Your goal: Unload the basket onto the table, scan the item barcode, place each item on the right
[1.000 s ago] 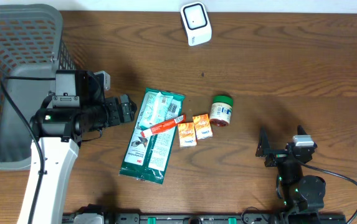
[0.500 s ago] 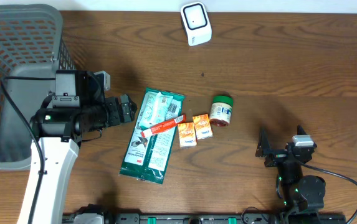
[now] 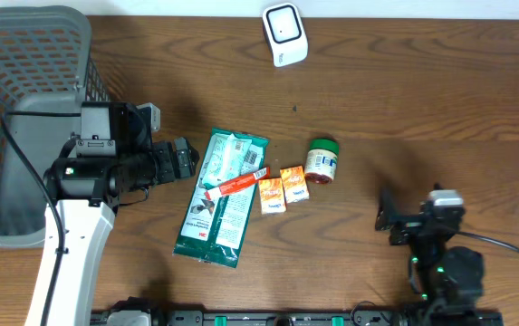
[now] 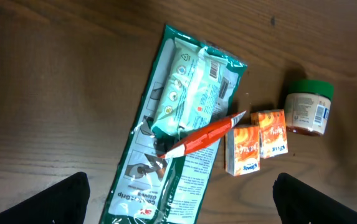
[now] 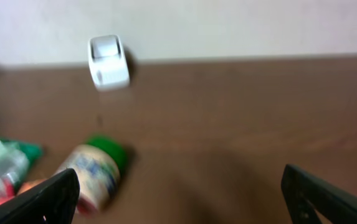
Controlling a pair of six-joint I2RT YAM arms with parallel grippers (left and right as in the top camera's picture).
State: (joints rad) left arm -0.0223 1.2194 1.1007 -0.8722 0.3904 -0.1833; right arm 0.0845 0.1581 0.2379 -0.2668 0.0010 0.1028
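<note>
The gray mesh basket (image 3: pixel 24 63) stands to the left of the left gripper (image 4: pixel 179 202), and I cannot tell what it holds. The green package (image 4: pixel 194 180) lies flat just ahead of the left fingers, which stand wide apart. Its long axis runs away from them and leans to the right, with a smaller pack (image 4: pixel 194 87) and an orange-red tube (image 4: pixel 203 134) upon it. The right gripper (image 5: pixel 179 183) is also spread wide and grips nothing, and the jar (image 5: pixel 94 168) lies on its side ahead-left of it.

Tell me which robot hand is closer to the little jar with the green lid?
The right one. The right gripper sits a little right of the jar and nearer the robot. The left gripper is farther, on the other side, beyond the green packet and orange boxes.
</note>
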